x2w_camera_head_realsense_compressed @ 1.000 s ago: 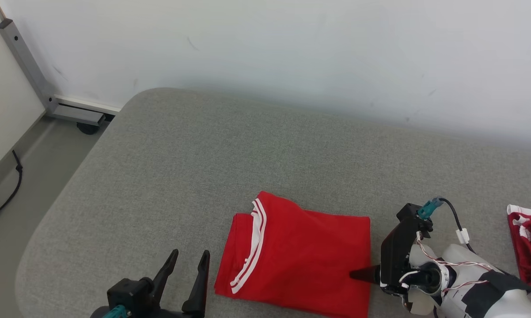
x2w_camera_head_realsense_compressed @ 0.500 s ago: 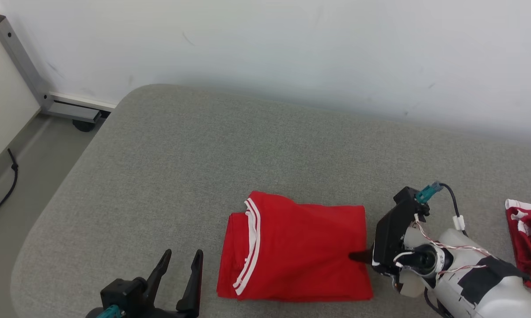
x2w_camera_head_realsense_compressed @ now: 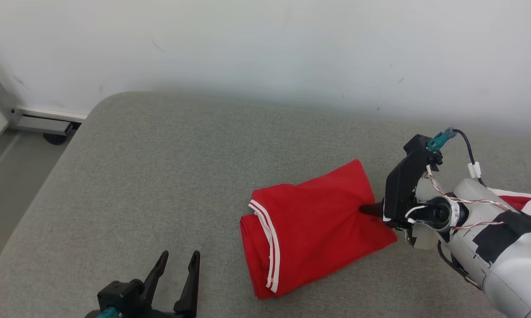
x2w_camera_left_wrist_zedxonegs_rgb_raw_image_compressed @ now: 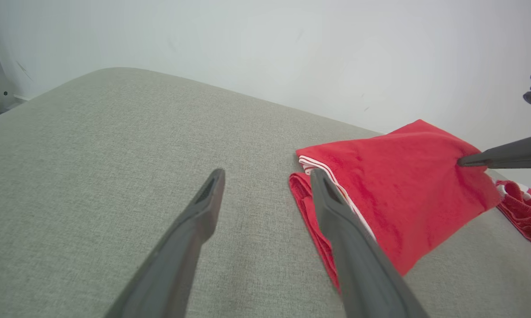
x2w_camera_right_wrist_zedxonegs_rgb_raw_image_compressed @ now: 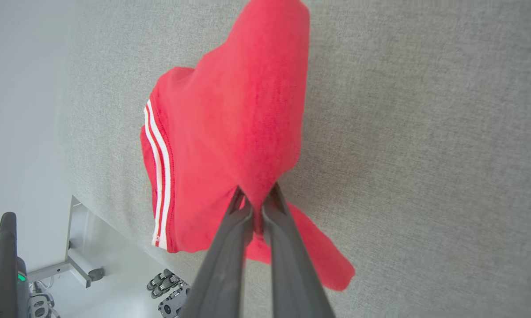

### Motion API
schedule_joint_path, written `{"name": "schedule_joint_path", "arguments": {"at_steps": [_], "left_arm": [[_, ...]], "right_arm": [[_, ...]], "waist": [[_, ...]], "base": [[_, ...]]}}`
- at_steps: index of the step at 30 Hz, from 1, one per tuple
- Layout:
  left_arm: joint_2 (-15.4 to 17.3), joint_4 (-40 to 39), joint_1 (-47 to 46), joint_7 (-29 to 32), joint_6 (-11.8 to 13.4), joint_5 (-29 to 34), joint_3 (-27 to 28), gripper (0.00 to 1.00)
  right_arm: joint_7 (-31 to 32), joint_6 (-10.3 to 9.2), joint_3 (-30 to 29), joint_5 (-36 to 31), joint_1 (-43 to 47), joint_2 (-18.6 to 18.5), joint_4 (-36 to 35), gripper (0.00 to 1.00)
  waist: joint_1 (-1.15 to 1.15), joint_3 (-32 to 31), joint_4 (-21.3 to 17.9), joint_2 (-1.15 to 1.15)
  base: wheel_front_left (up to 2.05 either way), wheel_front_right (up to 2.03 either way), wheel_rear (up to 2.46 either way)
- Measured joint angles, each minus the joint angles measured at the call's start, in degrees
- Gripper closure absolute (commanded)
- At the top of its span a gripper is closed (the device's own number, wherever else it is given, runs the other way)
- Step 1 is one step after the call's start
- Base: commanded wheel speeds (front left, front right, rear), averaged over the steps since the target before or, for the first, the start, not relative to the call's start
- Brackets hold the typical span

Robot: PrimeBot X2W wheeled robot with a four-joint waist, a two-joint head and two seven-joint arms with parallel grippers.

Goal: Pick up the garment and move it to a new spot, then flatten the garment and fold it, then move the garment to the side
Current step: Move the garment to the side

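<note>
A folded red garment (x2w_camera_head_realsense_compressed: 314,229) with white stripes lies on the grey padded surface (x2w_camera_head_realsense_compressed: 159,168), skewed, its right edge raised. My right gripper (x2w_camera_head_realsense_compressed: 366,209) is shut on that right edge; in the right wrist view the two fingers pinch the red cloth (x2w_camera_right_wrist_zedxonegs_rgb_raw_image_compressed: 230,132) at the gripper's tips (x2w_camera_right_wrist_zedxonegs_rgb_raw_image_compressed: 254,194). My left gripper (x2w_camera_head_realsense_compressed: 179,255) stands open near the front edge, left of the garment and apart from it. The left wrist view shows its open fingers (x2w_camera_left_wrist_zedxonegs_rgb_raw_image_compressed: 266,176) beside the garment's striped edge (x2w_camera_left_wrist_zedxonegs_rgb_raw_image_compressed: 402,185).
Another red and white cloth (x2w_camera_left_wrist_zedxonegs_rgb_raw_image_compressed: 524,207) lies at the far right, partly behind my right arm (x2w_camera_head_realsense_compressed: 491,238). A white wall runs along the back. A metal frame with a caster (x2w_camera_head_realsense_compressed: 40,123) stands on the floor at the left.
My right gripper has shut on the garment's right edge and pulled it up and away, turning the garment. The left gripper stays open. The camera has also shifted.
</note>
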Motion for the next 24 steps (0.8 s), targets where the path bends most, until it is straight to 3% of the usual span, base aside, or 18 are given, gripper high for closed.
{"name": "schedule_joint_path", "arguments": {"at_steps": [24], "left_arm": [[0.55, 0.21, 0.02, -0.52, -0.04, -0.08, 0.15, 0.0]], "right_arm": [[6.0, -0.94, 1.88, -5.14, -9.76, -8.61, -2.1, 1.0]], "waist": [[-0.01, 1.9, -9.66, 0.0]], "base": [[0.0, 0.0, 0.0]]}}
